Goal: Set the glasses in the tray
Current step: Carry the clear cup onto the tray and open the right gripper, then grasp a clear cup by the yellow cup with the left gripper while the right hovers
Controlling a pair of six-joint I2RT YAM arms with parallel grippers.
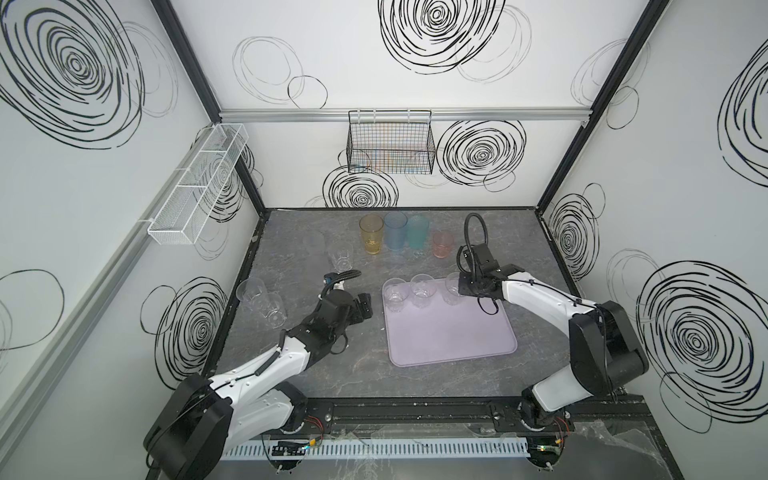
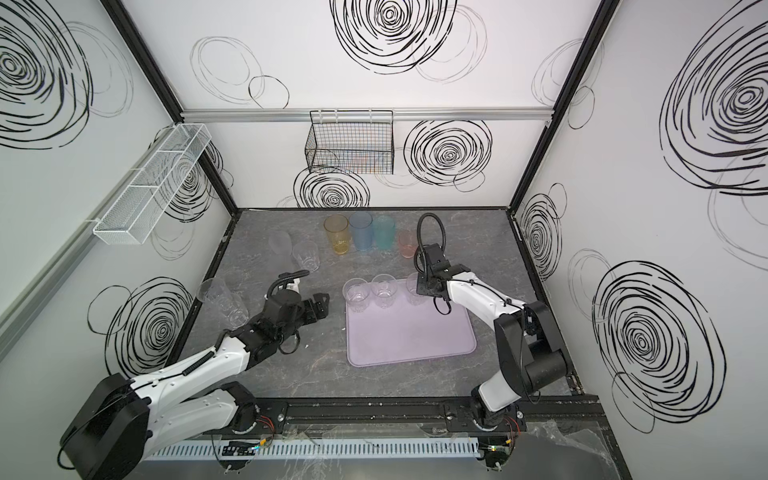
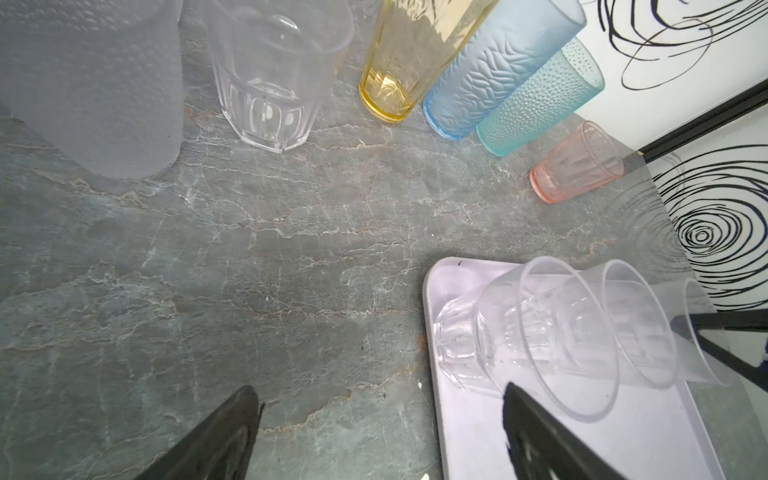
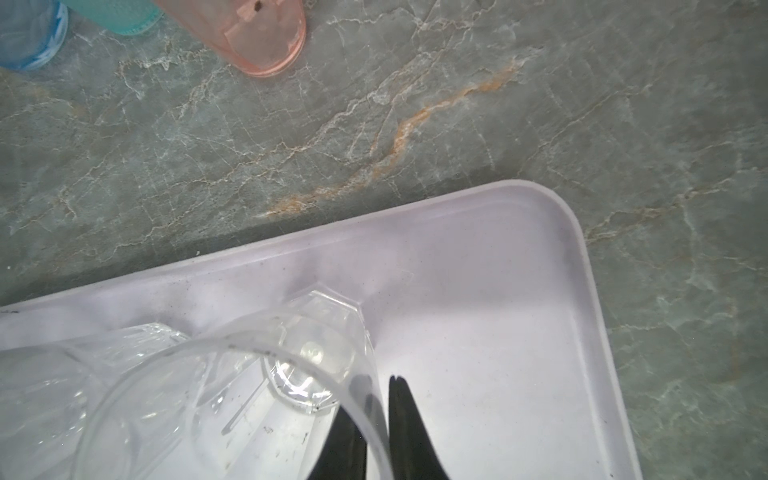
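Lilac and low-rimmed, the tray (image 1: 449, 332) is lying on the grey stone-patterned tabletop (image 1: 332, 374), right of the middle. It is holding three clear tumblers in a row along its far edge, all standing mouth up: the left glass (image 1: 395, 293), the middle glass (image 1: 422, 289) and the right glass (image 1: 451, 291).

The right gripper (image 4: 376, 411) is reaching in over the tray's far right corner. As the right wrist view is showing, it is pinching the wall of the right glass, with one finger inside the rim and one outside. The left gripper (image 1: 361, 306) is hanging over bare tabletop just left of the tray, its jaws standing wide apart and gripping nothing.

Other tumblers are standing on the tabletop outside the tray. Along the far side, an amber glass (image 1: 371, 235), a blue glass (image 1: 395, 230), a teal glass (image 1: 417, 232) and a shorter pink glass (image 1: 442, 244) are lining up from left to right. Left of them, a frosted glass (image 1: 313, 243) and a faceted clear glass (image 1: 341, 255) are standing side by side. By the table's left edge, a far clear glass (image 1: 250, 291) and a near clear glass (image 1: 274, 311) are standing close together.

A white mesh basket (image 1: 199, 187) is hanging on the left wall and a black wire basket (image 1: 390, 149) on the far wall.
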